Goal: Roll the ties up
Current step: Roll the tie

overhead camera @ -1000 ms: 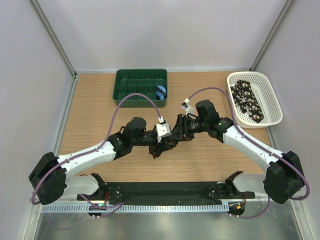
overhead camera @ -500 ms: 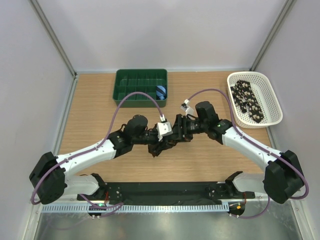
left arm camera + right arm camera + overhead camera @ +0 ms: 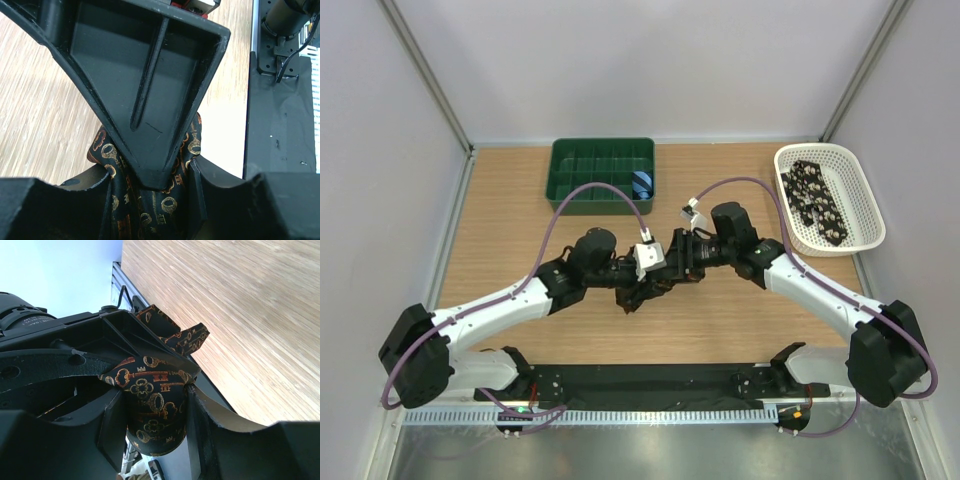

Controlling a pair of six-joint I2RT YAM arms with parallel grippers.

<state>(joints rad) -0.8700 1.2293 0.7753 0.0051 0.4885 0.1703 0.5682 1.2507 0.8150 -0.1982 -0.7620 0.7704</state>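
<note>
A dark tie printed with orange-gold keys [image 3: 155, 405] is bunched into a partial roll between both grippers at mid-table [image 3: 633, 300]. My right gripper [image 3: 152, 422] is shut on the rounded roll, its pads pressed against both sides. My left gripper [image 3: 150, 192] is shut on the same tie [image 3: 165, 205], with the fabric filling the gap between its fingers. A finger of the right gripper [image 3: 150, 85] pokes into it from above. In the top view the left gripper [image 3: 645, 287] and right gripper [image 3: 667, 272] touch. A second tie, black with pale spots [image 3: 817, 203], lies in the white basket [image 3: 865, 200].
A green compartment tray [image 3: 582, 175] stands at the back of the table with a small blue striped roll [image 3: 641, 183] in a right-hand cell. A black mat [image 3: 650, 380] runs along the near edge between the arm bases. Bare wood lies left and right of the grippers.
The left wrist has crept slightly upward. The tie stays pinched between both grippers.
</note>
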